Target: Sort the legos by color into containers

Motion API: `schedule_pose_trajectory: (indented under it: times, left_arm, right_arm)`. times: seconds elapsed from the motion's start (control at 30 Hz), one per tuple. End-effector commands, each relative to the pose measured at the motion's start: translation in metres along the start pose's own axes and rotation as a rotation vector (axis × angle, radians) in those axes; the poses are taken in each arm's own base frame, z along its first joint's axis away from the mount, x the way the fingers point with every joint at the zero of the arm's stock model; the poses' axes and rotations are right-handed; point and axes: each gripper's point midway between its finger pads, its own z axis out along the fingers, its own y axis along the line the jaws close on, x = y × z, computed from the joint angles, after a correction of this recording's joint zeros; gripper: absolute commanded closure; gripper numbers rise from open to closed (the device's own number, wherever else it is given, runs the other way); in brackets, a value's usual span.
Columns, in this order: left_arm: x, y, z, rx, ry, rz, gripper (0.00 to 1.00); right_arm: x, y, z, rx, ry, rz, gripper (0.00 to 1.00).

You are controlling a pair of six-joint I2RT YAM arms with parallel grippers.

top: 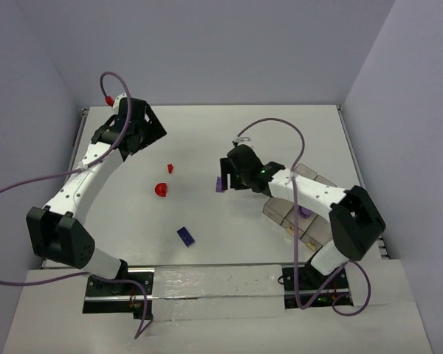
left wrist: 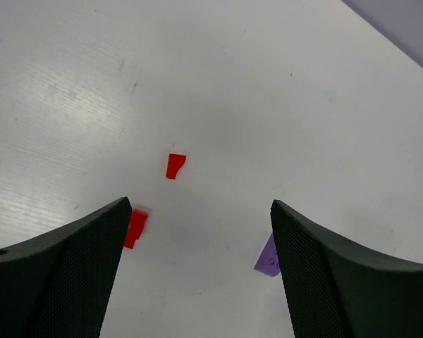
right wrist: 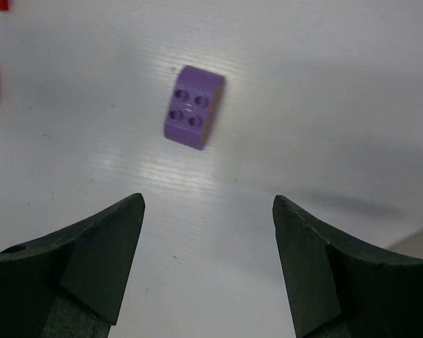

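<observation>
The right claw (right wrist: 208,211) is spread wide and holds nothing. A light purple brick (right wrist: 192,107) lies on the tabletop (right wrist: 338,105) just ahead of its fingertips. The left claw (left wrist: 201,211) is equally wide and empty, with a tiny red piece (left wrist: 175,165) ahead of its gap. The tray (top: 308,171) sits behind the right claw.

No readable text, labels, brands, numbers or signs on any surface in these views.
</observation>
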Motion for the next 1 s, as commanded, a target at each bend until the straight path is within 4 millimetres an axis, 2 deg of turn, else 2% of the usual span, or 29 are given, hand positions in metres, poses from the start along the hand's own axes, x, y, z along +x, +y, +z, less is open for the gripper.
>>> schedule_pose_trajectory:
  times: [0.0, 0.07, 0.17, 0.2, 0.27, 0.33, 0.47, 0.67, 0.77, 0.83, 0.87, 0.93, 0.97]
  left_arm:
    - [0.015, 0.027, -0.007, -0.069, 0.032, 0.067, 0.12]
    - [0.018, 0.030, -0.009, -0.061, 0.033, 0.060, 0.12]
    - [0.023, 0.033, -0.009, -0.054, 0.042, 0.051, 0.12]
    - [0.025, 0.034, -0.007, -0.056, 0.049, 0.053, 0.12]
    - [0.028, 0.035, -0.006, -0.055, 0.058, 0.054, 0.12]
    - [0.029, 0.037, -0.006, -0.057, 0.059, 0.056, 0.12]
    - [0.029, 0.040, -0.008, -0.056, 0.052, 0.057, 0.12]
    - [0.030, 0.043, -0.009, -0.055, 0.053, 0.052, 0.12]
    - [0.030, 0.044, -0.010, -0.054, 0.053, 0.049, 0.12]
    - [0.030, 0.045, -0.011, -0.055, 0.052, 0.045, 0.12]
    - [0.030, 0.045, -0.012, -0.055, 0.050, 0.045, 0.12]
    - [0.028, 0.046, -0.014, -0.059, 0.043, 0.043, 0.13]
    - [0.028, 0.047, -0.014, -0.061, 0.043, 0.045, 0.13]
  right_arm:
    - [-0.025, 0.026, 0.026, -0.001, -0.060, 0.082, 0.19]
    - [-0.030, 0.038, 0.039, -0.009, -0.050, 0.093, 0.19]
    - [-0.028, 0.046, 0.057, 0.013, -0.026, 0.077, 0.19]
    - [-0.021, 0.044, 0.067, 0.037, -0.004, 0.069, 0.19]
    - [-0.021, 0.041, 0.074, 0.089, 0.009, 0.064, 0.20]
    - [-0.012, 0.036, 0.083, 0.132, 0.032, 0.060, 0.20]
    - [-0.004, 0.029, 0.091, 0.178, 0.047, 0.058, 0.25]
    - [0.002, 0.027, 0.097, 0.214, 0.053, 0.035, 0.31]
    - [0.006, 0.028, 0.101, 0.222, 0.062, 0.023, 0.37]
    - [0.006, 0.029, 0.101, 0.221, 0.061, 0.020, 0.46]
    - [0.001, 0.031, 0.097, 0.219, 0.046, 0.024, 0.52]
    - [-0.007, 0.027, 0.087, 0.232, -0.009, 0.028, 0.58]
    - [-0.024, 0.031, 0.071, 0.210, -0.062, 0.043, 0.62]
